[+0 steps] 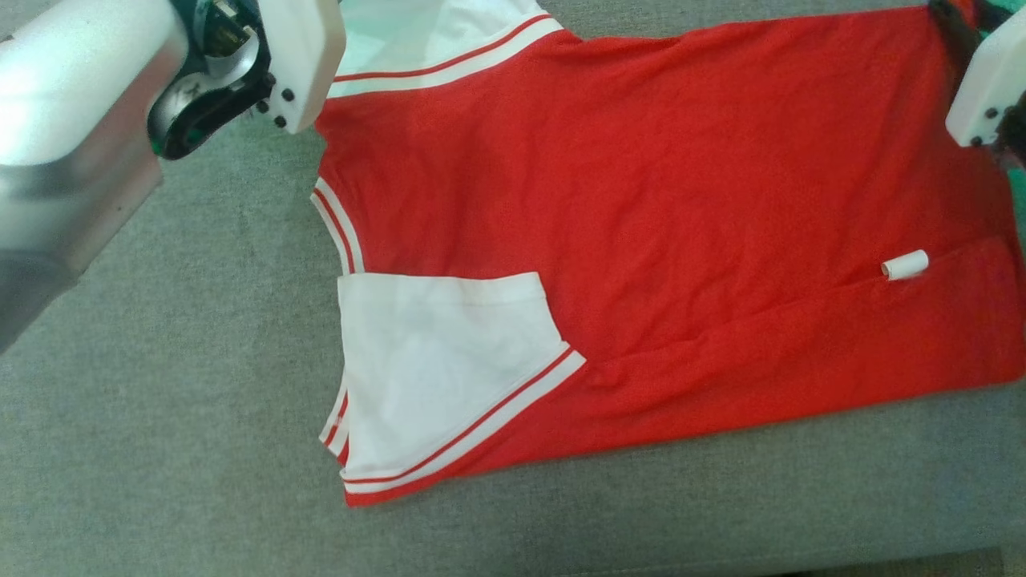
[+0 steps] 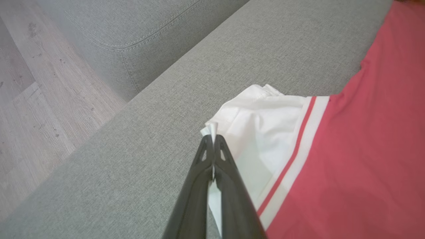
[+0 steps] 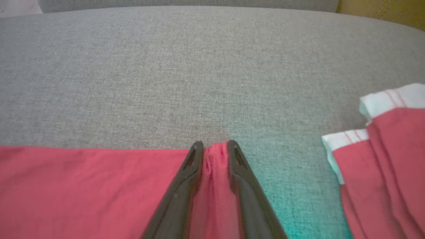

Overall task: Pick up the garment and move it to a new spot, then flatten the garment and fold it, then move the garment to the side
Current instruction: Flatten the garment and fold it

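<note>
Pinching a thin white edge of cloth between its tips, the left gripper [image 2: 212, 141] was clenched on a sleeve of the red fabric garment [image 1: 641, 200] with white sleeves and red-and-white striped bands. That white sleeve [image 2: 265, 126] bunched just beyond and to the right of the closed fingers, and the red body spread further to their right.

The right gripper [image 3: 215, 147] had its two dark fingers drawn close on a ridge of red cloth, grasping the garment at its straight hem. Flat red fabric ran off to the left of these fingers. To their right, apart across bare upholstery, lay a folded part with white striped cuffs [image 3: 391, 96].

The garment lay spread on a flat grey woven sofa cushion [image 1: 160, 417], which stretched ahead of both grippers. The head view gave the whole layout: the nearer white sleeve [image 1: 441, 369] folded over the red body, and a small white rolled tag [image 1: 905, 264] on the red cloth. The left wrist view added a pale wood-plank floor [image 2: 40, 99] and a second grey cushion with stitched seams [image 2: 132, 33], both left of and beyond the fingers.

In the head view the pale left forearm [image 1: 72, 136] and its wrist housing covered the gripped corner of the far sleeve. The right wrist's white housing [image 1: 990, 88] was cut off by the frame's edge.
</note>
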Motion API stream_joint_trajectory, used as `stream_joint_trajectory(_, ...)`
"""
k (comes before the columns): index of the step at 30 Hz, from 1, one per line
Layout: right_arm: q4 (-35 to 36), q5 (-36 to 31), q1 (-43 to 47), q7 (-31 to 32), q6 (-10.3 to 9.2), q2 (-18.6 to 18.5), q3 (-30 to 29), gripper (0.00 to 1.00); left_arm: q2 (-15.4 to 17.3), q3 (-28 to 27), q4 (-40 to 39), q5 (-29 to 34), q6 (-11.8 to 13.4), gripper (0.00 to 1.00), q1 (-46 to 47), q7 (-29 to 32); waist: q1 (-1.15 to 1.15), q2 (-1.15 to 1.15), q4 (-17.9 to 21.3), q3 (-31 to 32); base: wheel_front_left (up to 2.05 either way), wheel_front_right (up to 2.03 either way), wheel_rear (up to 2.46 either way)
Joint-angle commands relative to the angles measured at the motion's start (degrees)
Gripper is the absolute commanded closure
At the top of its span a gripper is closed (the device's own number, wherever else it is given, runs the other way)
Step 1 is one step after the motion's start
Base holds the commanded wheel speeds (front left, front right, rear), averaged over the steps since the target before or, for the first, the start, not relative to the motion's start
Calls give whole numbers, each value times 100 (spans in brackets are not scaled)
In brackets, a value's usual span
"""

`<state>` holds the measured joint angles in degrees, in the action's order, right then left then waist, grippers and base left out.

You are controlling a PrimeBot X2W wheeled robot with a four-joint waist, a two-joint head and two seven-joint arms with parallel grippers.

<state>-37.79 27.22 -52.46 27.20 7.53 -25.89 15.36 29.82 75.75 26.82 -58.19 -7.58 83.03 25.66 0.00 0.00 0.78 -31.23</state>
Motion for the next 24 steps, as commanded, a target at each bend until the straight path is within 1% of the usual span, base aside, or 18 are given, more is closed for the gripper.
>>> stream_joint_trajectory(1, 108, 24, -60, -25, -4, -95, 53, 82, 152, -240, -94, 67, 9, 100, 296, 0, 0, 0, 0, 0, 0, 0, 0)
stream_joint_trajectory(2, 79, 24, -75, -26, -4, -95, 66, 98, 152, -240, -92, 75, 9, 100, 295, -4, 0, 0, -2, 0, 0, 0, 0)
stream_joint_trajectory(3, 51, 25, -87, -24, -4, -96, 78, 100, 152, -240, -90, 83, 9, 100, 293, -10, 0, 0, -2, 1, 0, 0, 0)
stream_joint_trajectory(10, 2, 114, -153, -151, -4, -134, 107, 100, 195, -240, -112, 297, 9, 100, 305, -277, 0, 0, 16, 31, 0, 0, 0)
stream_joint_trajectory(15, 23, 148, -223, -379, -4, -181, 42, 100, 203, -240, 12, 504, 9, 100, 418, -789, 0, 0, 24, 85, 0, 0, 0)
stream_joint_trajectory(24, 50, 176, -392, -935, -4, -220, -84, 100, 45, -239, 490, 835, 9, 100, 717, -1831, 0, 0, 18, 220, 0, 0, 0)
